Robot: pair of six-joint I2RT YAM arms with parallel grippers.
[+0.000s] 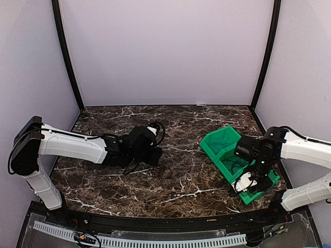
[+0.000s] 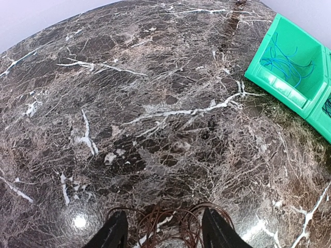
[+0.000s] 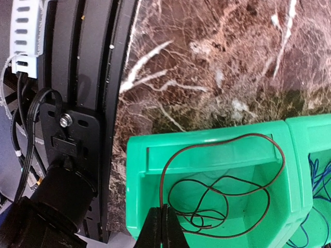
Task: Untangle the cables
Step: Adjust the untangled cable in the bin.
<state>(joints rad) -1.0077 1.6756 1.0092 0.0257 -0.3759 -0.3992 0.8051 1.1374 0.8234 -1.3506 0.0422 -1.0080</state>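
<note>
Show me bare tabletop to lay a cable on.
Free: the marble between the left jaws and the green bins, plus the far strip along the back wall. Crowded: dark cables at the left jaws; right arm over the bins.

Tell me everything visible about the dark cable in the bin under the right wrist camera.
The dark cable is a thin, glossy brown-black cord lying in loose overlapping loops inside the green bin. Its widest loop rests on the bin's rim, on the side toward the marble table. One strand runs straight into the shut right gripper, which appears to pinch it.
</note>
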